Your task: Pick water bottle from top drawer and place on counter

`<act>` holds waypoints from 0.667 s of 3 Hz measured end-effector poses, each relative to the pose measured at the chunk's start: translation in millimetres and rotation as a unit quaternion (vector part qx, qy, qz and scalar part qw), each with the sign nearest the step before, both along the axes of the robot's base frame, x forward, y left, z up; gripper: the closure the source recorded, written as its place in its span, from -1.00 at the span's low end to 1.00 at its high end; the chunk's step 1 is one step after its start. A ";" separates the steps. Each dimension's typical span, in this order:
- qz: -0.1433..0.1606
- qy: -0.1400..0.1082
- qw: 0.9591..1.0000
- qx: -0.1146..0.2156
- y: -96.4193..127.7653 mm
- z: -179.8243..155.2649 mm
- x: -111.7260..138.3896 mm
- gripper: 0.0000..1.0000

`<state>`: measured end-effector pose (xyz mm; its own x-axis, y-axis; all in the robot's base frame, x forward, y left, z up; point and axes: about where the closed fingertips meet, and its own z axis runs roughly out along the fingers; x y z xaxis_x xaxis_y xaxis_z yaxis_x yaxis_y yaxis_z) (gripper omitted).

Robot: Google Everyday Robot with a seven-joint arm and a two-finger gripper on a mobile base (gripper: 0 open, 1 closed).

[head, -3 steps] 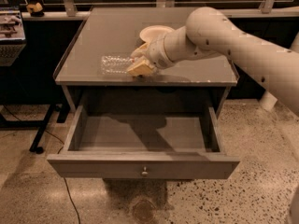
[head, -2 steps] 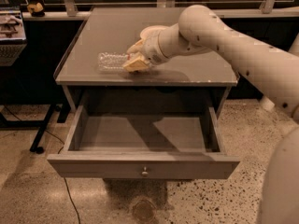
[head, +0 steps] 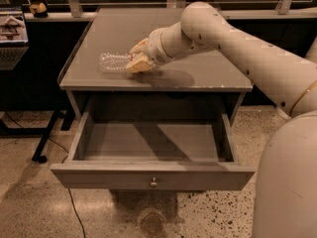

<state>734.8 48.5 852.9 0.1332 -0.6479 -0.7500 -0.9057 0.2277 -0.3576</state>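
The water bottle lies on its side on the counter, left of centre near the front edge, with its right end between the fingers. My gripper is opening around that end, its tan fingertips above and below the bottle. The label band and the cap are hidden by the gripper. The top drawer is pulled fully open below the counter and its inside shows nothing. Its small knob is at the centre of the front panel.
My pale arm reaches in from the right across the counter. A dark rail runs behind the counter. A laptop stand and its black legs are at the left. The floor is speckled.
My gripper has moved left and slightly back across the counter, carrying the water bottle with it. The drawer has not moved.
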 end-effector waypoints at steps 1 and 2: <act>0.000 0.000 1.000 0.000 0.0 0.0 0.0 0.10; 0.000 0.000 1.000 0.000 0.1 0.0 0.0 -0.37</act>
